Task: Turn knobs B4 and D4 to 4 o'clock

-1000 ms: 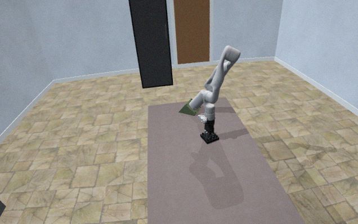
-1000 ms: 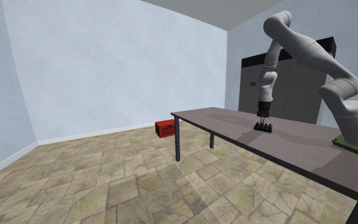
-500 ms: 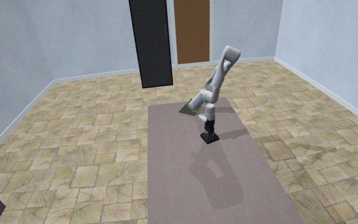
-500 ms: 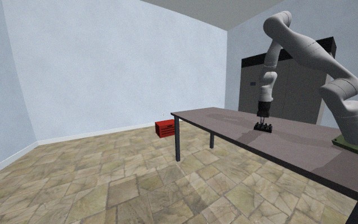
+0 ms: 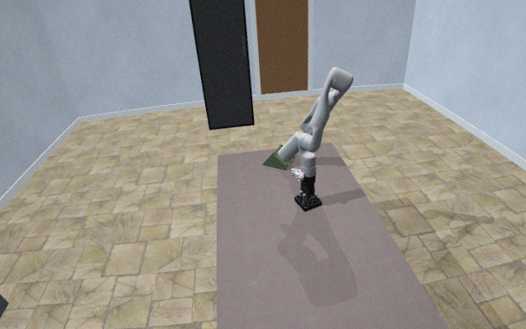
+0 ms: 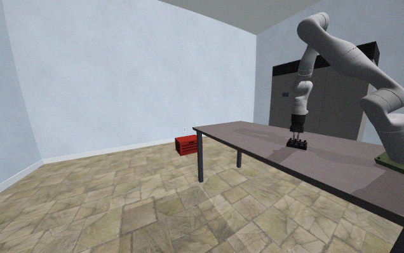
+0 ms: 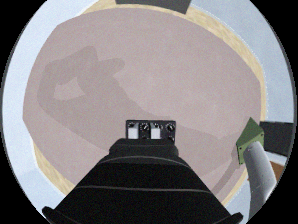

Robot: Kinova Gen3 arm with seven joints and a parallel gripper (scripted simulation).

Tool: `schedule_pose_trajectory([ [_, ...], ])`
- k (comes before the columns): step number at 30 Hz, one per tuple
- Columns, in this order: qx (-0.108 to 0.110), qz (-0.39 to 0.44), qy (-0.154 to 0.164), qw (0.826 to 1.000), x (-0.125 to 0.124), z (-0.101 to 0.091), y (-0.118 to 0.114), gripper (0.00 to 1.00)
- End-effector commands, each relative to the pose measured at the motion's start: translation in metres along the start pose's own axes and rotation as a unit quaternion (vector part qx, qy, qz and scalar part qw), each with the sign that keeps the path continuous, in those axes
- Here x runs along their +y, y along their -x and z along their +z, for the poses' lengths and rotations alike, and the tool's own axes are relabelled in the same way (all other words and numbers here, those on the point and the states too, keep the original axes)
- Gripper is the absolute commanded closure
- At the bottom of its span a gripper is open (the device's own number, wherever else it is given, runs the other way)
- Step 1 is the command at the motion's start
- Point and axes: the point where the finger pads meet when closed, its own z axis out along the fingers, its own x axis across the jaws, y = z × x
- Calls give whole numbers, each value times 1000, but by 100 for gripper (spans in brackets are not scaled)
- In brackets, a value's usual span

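The knob box (image 5: 308,202) (image 6: 296,145) is a small black box standing on the grey-brown table (image 5: 256,248) (image 6: 333,165) (image 7: 133,63). My gripper (image 5: 307,193) (image 6: 296,138) points straight down right over the box, with its fingertips at the level of the knobs. The fingers stand partly apart, loose around a knob rather than clamped on it. In the wrist view the gripper's own black body hides most of the box, and only the two pale fingertips and the box's far edge with white marks show. I cannot tell which knob lies under the fingers or where any knob line points.
The arm's green base mount (image 5: 273,160) (image 6: 389,160) (image 7: 249,137) sits at the table's edge behind the box. A dark cabinet (image 5: 223,62) (image 6: 333,105) stands beyond the table. A red toolbox (image 6: 187,144) stands on the floor by the far wall.
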Motion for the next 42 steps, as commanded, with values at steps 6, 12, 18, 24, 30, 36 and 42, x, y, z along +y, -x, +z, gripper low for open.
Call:
schedule_pose_trajectory([
  [6, 0, 0, 0, 1000, 0, 0, 0, 54],
  [12, 0, 0, 0, 1000, 0, 0, 0, 54],
  [18, 0, 0, 0, 1000, 0, 0, 0, 54],
  [24, 0, 0, 0, 1000, 0, -2, 0, 54],
  [30, 0, 0, 0, 1000, 0, -14, 0, 54],
  [36, 0, 0, 0, 1000, 0, -30, 0, 54],
  [42, 0, 0, 0, 1000, 0, -37, 0, 54],
])
